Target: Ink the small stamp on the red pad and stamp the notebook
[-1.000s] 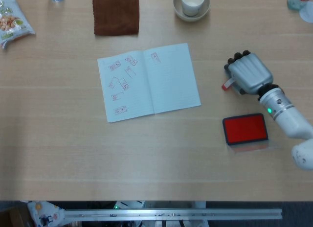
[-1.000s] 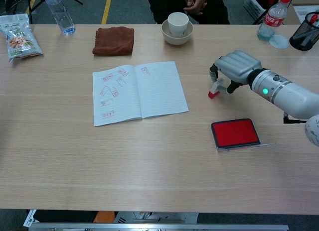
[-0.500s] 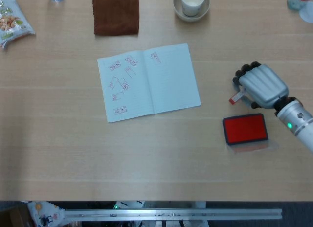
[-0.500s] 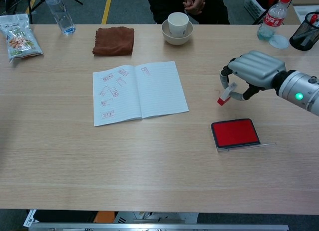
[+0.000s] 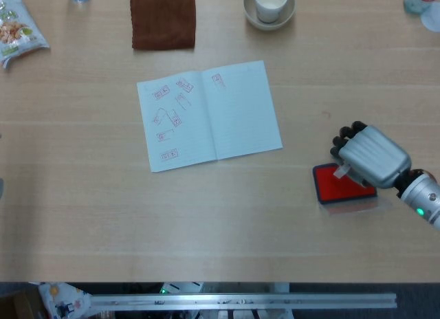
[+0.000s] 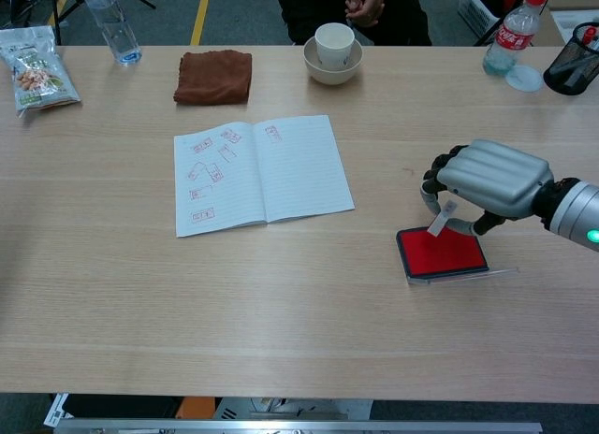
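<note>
My right hand (image 5: 369, 154) (image 6: 487, 177) holds the small white stamp (image 6: 441, 219) (image 5: 342, 170), tilted, with its lower end on or just above the red ink pad (image 6: 438, 253) (image 5: 338, 187). The pad lies open in its dark case at the right of the table. Left of it lies the open notebook (image 5: 208, 115) (image 6: 261, 171), with several red stamp marks on its left page and one at the top of the right page. My left hand just shows at the left edge of the head view.
A brown cloth (image 5: 163, 18), a cup in a bowl (image 5: 269, 5), a snack bag (image 6: 38, 77) and a water bottle (image 6: 109, 22) line the far edge. A red-capped bottle (image 6: 508, 38) and a pen holder (image 6: 573, 69) stand far right. A person (image 6: 360, 6) sits behind.
My right hand has carried the stamp toward me, from above the table beside the notebook to the red pad.
</note>
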`<action>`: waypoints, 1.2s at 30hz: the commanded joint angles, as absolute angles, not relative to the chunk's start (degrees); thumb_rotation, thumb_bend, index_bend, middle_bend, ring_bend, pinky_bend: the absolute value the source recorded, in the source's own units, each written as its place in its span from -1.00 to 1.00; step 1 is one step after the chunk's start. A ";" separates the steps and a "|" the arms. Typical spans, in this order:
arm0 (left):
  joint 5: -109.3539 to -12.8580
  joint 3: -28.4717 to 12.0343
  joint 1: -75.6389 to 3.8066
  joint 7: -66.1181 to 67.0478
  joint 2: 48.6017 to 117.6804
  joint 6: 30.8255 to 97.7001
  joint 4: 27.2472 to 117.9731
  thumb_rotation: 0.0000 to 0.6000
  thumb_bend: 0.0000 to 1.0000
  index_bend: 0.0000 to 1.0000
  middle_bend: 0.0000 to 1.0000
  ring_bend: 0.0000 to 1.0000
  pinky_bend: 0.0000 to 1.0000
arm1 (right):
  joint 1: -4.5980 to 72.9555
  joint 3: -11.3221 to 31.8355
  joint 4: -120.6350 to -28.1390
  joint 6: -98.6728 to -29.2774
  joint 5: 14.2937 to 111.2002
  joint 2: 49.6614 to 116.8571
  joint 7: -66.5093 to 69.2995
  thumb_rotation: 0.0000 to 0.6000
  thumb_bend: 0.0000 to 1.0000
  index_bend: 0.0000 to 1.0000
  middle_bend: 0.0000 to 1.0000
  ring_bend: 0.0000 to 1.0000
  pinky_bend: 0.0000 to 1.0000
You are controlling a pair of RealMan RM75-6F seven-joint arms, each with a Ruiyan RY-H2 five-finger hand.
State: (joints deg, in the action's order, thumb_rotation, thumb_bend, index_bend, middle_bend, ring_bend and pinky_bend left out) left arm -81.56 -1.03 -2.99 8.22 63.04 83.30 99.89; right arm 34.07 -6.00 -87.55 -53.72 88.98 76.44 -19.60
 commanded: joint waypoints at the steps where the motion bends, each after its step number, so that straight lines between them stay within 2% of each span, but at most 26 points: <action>1: -81.51 -0.95 -2.90 8.14 63.02 83.30 99.75 1.00 -0.35 -0.57 -0.74 -0.70 -0.79 | 33.86 -6.72 -86.09 -53.93 90.42 77.32 -19.22 1.00 -0.21 0.29 -0.10 -0.41 -0.36; 14: -81.39 -0.90 -2.87 7.88 63.03 83.13 99.48 1.00 -0.35 -0.57 -0.74 -0.70 -0.79 | 33.10 -8.03 -78.28 -56.08 95.16 81.76 -14.04 1.00 -0.21 0.29 -0.10 -0.41 -0.36; 36: -81.40 -0.76 -2.69 7.30 63.14 83.04 98.86 1.00 -0.35 -0.57 -0.74 -0.70 -0.79 | 32.53 -8.67 -73.81 -55.71 96.38 84.67 -11.83 1.00 -0.22 0.29 -0.10 -0.41 -0.36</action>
